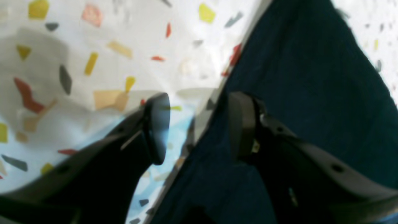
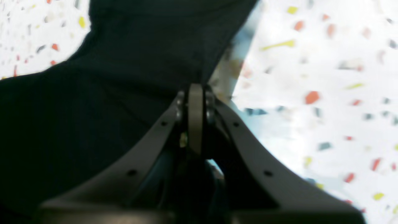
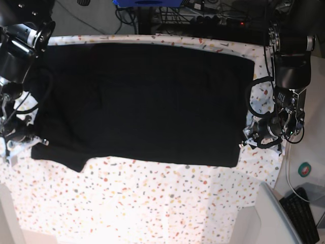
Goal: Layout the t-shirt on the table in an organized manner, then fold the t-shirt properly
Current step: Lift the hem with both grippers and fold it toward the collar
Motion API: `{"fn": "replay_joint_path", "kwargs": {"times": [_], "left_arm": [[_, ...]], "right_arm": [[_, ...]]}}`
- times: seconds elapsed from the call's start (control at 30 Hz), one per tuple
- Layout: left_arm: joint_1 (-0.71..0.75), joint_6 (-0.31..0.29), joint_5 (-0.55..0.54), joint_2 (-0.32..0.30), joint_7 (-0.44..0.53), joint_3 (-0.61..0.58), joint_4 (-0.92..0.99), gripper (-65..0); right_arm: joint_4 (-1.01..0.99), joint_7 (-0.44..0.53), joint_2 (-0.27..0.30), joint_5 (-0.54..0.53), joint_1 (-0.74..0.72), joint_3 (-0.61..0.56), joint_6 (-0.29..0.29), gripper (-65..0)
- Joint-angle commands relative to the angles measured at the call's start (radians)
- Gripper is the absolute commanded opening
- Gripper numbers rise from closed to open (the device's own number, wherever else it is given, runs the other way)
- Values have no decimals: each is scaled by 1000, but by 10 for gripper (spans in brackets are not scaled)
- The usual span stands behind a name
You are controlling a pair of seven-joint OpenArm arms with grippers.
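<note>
The black t-shirt (image 3: 142, 96) lies spread flat across the speckled table (image 3: 152, 203), with no print showing. In the base view my left gripper (image 3: 248, 138) is at the shirt's right edge. The left wrist view shows that gripper (image 1: 200, 124) open, one finger over the table cloth (image 1: 93, 46) and the other over the t-shirt (image 1: 311, 77), the hem running between them. My right gripper (image 3: 23, 142) is at the shirt's left lower corner. In the right wrist view the gripper (image 2: 196, 93) is shut, and the edge of the t-shirt (image 2: 124, 77) runs into its tips.
Cables and equipment (image 3: 203, 15) crowd the far edge behind the table. A keyboard (image 3: 302, 213) and a grey surface lie off the table's lower right corner. Speckled cloth shows in front of the shirt.
</note>
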State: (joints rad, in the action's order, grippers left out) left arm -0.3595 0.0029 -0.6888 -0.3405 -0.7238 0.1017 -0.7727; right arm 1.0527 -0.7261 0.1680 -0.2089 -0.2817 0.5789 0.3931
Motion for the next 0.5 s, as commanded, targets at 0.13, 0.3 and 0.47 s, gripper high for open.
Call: {"fn": "replay_joint_path", "kwargs": {"times": [0.13, 0.3, 0.47], "left_arm": [[-16, -5, -9, 14, 2, 0, -3, -362], [10, -5, -9, 50, 0, 0, -11, -415], [33, -4, -9, 44, 2, 13, -24, -650]], "right_arm": [[18, 16, 17, -8, -20, 3, 2, -650], [18, 16, 17, -8, -20, 3, 2, -650], [18, 18, 17, -8, -20, 3, 2, -650]]}}
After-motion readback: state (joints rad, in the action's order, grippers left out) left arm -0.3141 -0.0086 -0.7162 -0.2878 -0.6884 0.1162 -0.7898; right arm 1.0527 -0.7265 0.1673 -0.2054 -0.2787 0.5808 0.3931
